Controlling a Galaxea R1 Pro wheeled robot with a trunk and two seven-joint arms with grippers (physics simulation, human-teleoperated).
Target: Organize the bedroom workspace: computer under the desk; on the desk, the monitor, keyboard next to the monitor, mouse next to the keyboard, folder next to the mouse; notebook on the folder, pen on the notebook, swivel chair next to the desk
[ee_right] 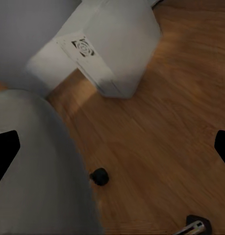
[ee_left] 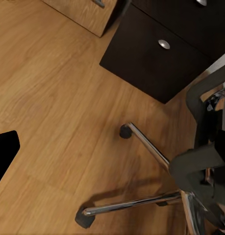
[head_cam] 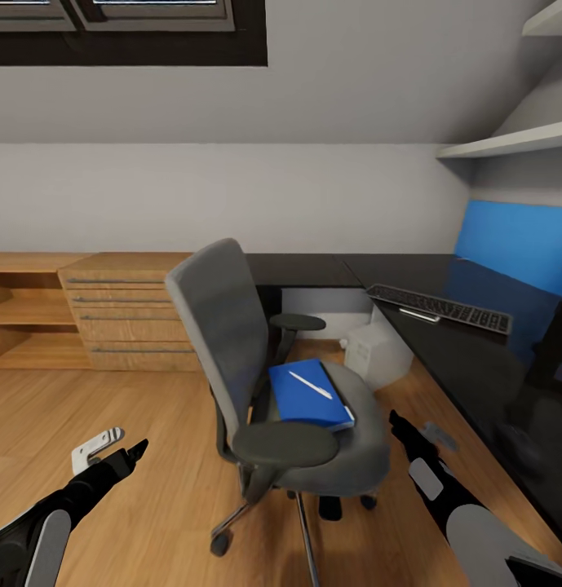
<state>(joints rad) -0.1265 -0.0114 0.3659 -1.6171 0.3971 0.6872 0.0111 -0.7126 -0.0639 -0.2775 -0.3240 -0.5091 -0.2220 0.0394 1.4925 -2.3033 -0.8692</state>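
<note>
The grey-backed swivel chair (head_cam: pixel 232 342) stands on the wooden floor, left of the black desk (head_cam: pixel 476 367). On its seat lies the blue folder (head_cam: pixel 305 399) with the white pen (head_cam: pixel 311 384) on top; I cannot make out the notebook. The keyboard (head_cam: pixel 440 308) lies on the desk. The white computer (head_cam: pixel 378 350) sits under it, close in the right wrist view (ee_right: pixel 107 49). A black shape at the right edge may be the monitor (head_cam: pixel 558 334). My left gripper (head_cam: pixel 117 451) hovers open left of the chair. My right gripper (head_cam: pixel 415 428) is open beside the seat (ee_right: pixel 38 166).
A light wooden drawer cabinet (head_cam: pixel 126 318) stands against the back wall on the left. Black desk drawers (ee_left: pixel 151 54) with silver knobs sit behind the chair's chrome base (ee_left: pixel 146 147). A blue wall panel (head_cam: pixel 517 240) and white shelves (head_cam: pixel 509 143) rise at the right.
</note>
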